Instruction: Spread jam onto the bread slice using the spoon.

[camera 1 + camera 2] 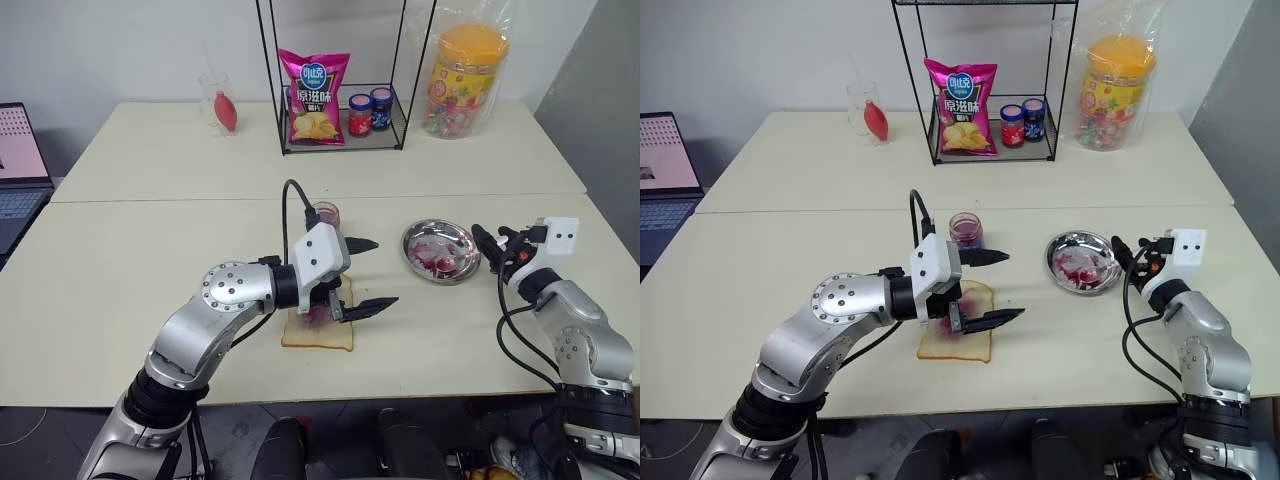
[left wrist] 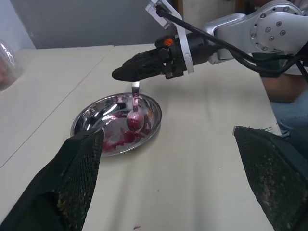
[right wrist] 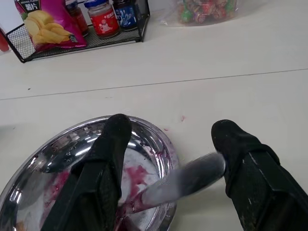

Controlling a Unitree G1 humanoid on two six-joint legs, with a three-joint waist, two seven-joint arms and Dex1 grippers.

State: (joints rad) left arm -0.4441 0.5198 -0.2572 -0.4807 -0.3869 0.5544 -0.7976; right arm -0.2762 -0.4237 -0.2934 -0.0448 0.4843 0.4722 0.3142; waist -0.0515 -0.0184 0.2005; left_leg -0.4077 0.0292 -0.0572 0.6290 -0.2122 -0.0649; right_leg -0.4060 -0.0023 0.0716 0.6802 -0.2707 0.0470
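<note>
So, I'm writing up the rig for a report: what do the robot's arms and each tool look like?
Both arms are silver-grey metal with rounded joint housings ringed by small screws. Each wrist carries a white boxy block and a looping black cable. The left tool and right tool each have two black, tapered fingers; the left wrist view shows a mesh-like texture on the left one's pads.

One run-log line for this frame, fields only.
left claw: open over bread slice | right claw: open, spoon dropping into steel plate | jam: jar behind bread
</note>
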